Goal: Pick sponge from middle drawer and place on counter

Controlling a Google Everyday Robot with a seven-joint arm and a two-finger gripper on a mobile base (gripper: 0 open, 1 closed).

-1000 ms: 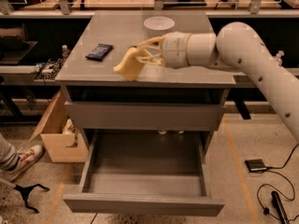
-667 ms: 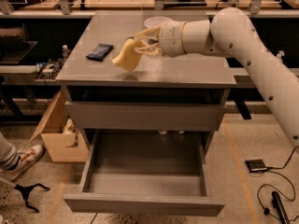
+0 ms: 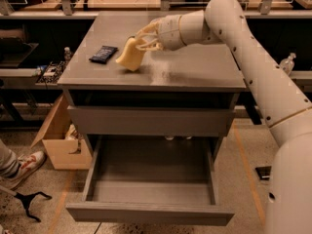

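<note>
Speckled workshop floor is showing around a grey cabinet whose flat top is serving as the bench (image 3: 195,69). Middle drawer (image 3: 148,213) is standing pulled out toward 6 o'clock, and nothing is lying on its floor. Upper drawer front (image 3: 151,121) is sitting shut above it.

Arm (image 3: 253,67) is reaching in from 3 o'clock across the bench. Pincer (image 3: 140,42) is hanging over the left-centre of the top, fingers (image 3: 146,33) clamping the upper end of the sponge (image 3: 130,57). Sponge is hanging tilted, its lower corner pointing down at the bench surface. Whether that corner is touching the top, I cannot tell. Black packet (image 3: 103,53) is lying flat at 9 o'clock of the sponge, near it but apart.

Progress, judged: the pick from the drawer is looking complete, since the sponge is out and over the bench. Remaining: lowering the last bit, settling the sponge on the top, parting the fingers, drawing the arm clear. This is looking like the final stage.

Risk, judged: soft foam may spring or tip on release. The packet is lying near enough that a sponge toppling toward 9 o'clock could land against it.

Cardboard box (image 3: 53,140) and a person's shoe (image 3: 24,164) are sitting on the floor at 8 o'clock of the cabinet, well apart from the arm.
</note>
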